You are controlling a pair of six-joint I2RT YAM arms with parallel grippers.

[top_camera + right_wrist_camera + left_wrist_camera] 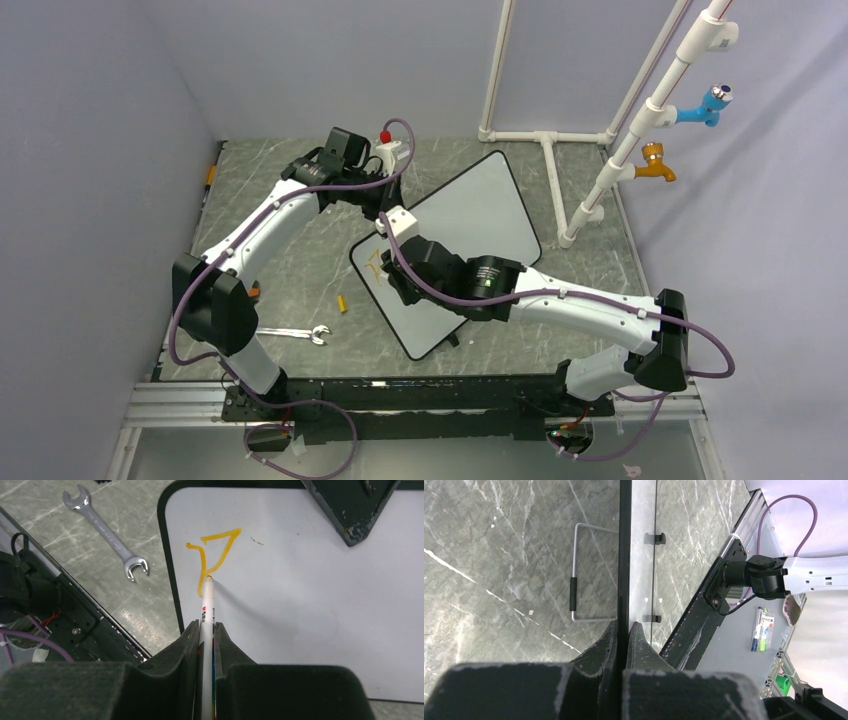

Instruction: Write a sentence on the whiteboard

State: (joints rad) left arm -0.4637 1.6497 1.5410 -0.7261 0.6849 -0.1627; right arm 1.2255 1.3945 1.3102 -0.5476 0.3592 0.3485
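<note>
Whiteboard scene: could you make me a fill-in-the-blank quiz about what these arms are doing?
The right gripper pinches a white ____, tip touching the glossy white black-framed whiteboard. The handwritten strokes are ____. The left gripper clamps the board's edge; beside the board lies a silver ____.
Missing: marker; orange; wrench.

Robotics lab test cell for sure: grey walls (100, 150) boxing in a marble-look table (290, 270), left arm (255, 230) and right arm (590, 305) bolted to a metal rail (400, 402) on the near side of the whiteboard (480, 205), PVC pipe frame (548, 160) with a blue tap (708, 105) and an orange tap (655, 165) behind it, wrench (295, 334) off to its left.
</note>
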